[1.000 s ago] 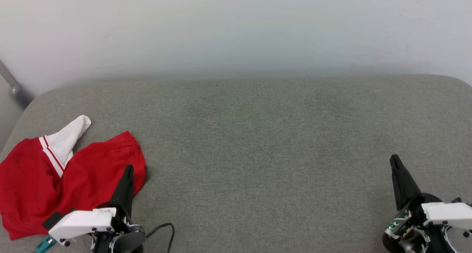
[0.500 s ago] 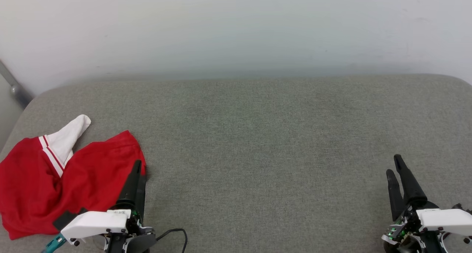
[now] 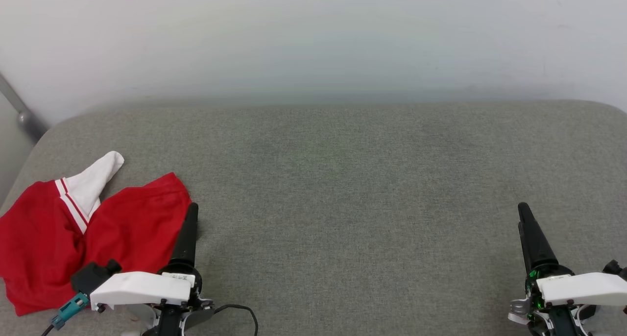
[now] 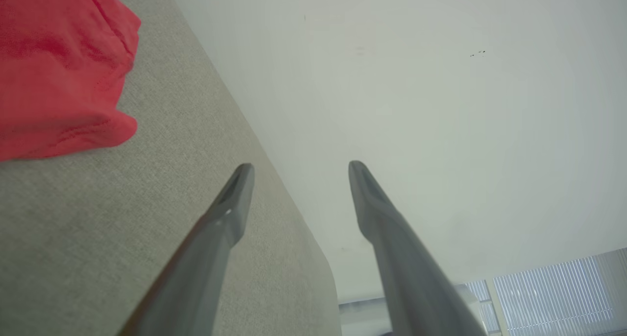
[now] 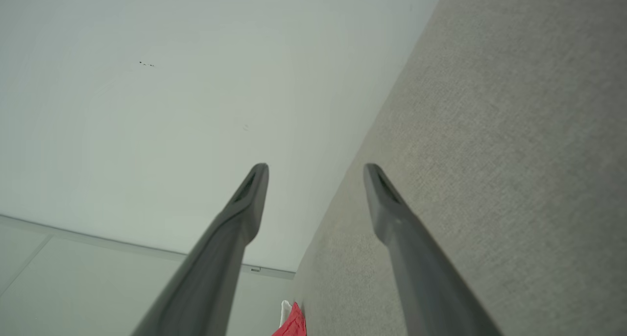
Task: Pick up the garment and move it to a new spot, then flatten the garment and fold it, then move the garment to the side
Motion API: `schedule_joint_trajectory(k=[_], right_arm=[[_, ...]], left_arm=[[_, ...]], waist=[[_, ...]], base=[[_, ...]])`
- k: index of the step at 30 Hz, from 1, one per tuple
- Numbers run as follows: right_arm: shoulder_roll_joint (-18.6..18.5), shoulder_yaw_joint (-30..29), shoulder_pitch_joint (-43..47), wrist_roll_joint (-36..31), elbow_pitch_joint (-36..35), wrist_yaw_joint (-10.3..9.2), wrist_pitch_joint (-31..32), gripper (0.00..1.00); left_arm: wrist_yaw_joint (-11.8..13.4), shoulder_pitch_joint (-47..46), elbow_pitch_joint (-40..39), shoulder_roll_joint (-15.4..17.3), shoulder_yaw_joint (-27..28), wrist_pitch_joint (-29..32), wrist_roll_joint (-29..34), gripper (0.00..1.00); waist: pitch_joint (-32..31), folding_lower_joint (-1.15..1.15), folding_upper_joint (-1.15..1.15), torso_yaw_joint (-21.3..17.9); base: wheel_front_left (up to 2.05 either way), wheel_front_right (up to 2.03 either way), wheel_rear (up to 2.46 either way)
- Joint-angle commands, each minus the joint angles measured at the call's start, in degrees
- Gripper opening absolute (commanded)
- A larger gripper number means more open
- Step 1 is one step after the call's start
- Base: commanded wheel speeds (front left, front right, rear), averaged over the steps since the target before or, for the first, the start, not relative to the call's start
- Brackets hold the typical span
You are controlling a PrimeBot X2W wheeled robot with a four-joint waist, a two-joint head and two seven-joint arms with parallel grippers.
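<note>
Head view: two arms low at the near bench edge, left gripper just beside the one crumpled garment, right gripper well apart. Wrist views: both sets of fingers apart, holding nothing.

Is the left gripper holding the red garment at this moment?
No: the left gripper is open with nothing between its fingers, and the garment lies off to its side.

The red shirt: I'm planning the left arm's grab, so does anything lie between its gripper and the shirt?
Nothing visible does. The left gripper, jaws open, sits just beside the right edge of the red shirt, with only air between them.
</note>
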Motion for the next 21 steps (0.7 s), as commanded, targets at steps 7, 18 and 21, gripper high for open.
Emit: schedule_joint_trajectory(k=[7, 18, 21], right_arm=[[-1.15, 1.23, -1.3, -12.92, -1.86, 0.0, -1.87, 1.0], [-0.85, 2.42, -0.69, -32.22, -6.42, 0.0, -1.1, 1.0], [-0.84, 2.58, -0.42, -35.15, -7.29, 0.0, -0.65, 1.0]], left_arm=[[0.5, -2.03, -1.51, 0.11, -1.25, -2.08, 12.42, 1.0], [2.74, -2.19, -2.48, 0.13, -4.18, -4.65, 29.59, 1.0], [2.87, -2.25, -2.33, 0.32, -4.73, -5.18, 32.75, 1.0]], waist=[[-0.13, 0.0, 0.0, 0.23], [-0.05, 0.0, 0.0, 0.36], [-0.05, 0.0, 0.0, 0.42]], base=[[0.0, 0.0, 0.0], [0.0, 0.0, 0.0], [0.0, 0.0, 0.0]])
